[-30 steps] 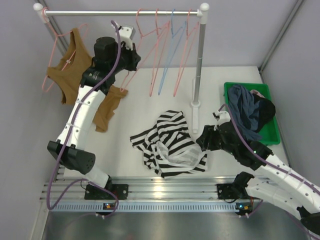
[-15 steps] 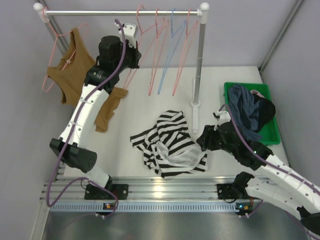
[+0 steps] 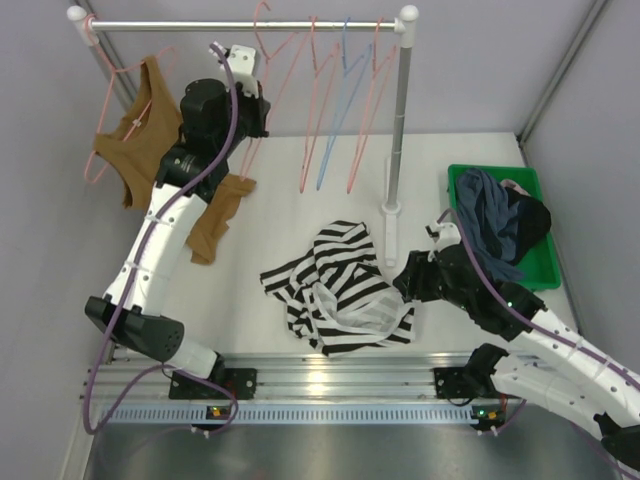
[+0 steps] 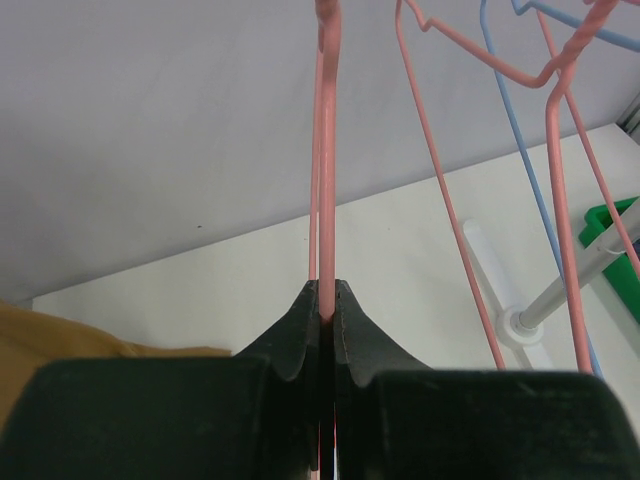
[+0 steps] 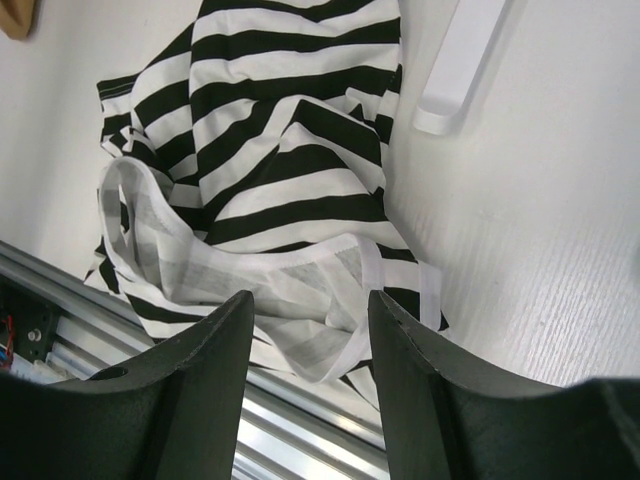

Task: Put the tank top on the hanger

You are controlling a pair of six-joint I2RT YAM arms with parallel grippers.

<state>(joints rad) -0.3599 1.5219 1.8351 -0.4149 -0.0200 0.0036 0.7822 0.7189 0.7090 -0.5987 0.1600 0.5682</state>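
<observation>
The black-and-white striped tank top (image 3: 335, 290) lies crumpled on the white table in front of the arms; it also shows in the right wrist view (image 5: 270, 120). My right gripper (image 3: 408, 280) is open and empty, its fingers (image 5: 200, 380) hovering over the top's white-edged near-right part. My left gripper (image 3: 247, 85) is raised near the rail and shut on the wire of a pink hanger (image 3: 275, 45). In the left wrist view the pink wire (image 4: 327, 150) runs straight up from between the closed fingertips (image 4: 327, 290).
A rail (image 3: 200, 25) on white posts (image 3: 398, 120) carries two more pink hangers (image 3: 318, 110), a blue hanger (image 3: 338, 110) and a brown top on a pink hanger (image 3: 140, 140). A green bin (image 3: 540, 272) holds dark garments (image 3: 495, 220).
My left gripper has moved left and up with the pink hanger, carrying its hook leftward along the rail away from the other hangers. The right arm and the striped top have not moved.
</observation>
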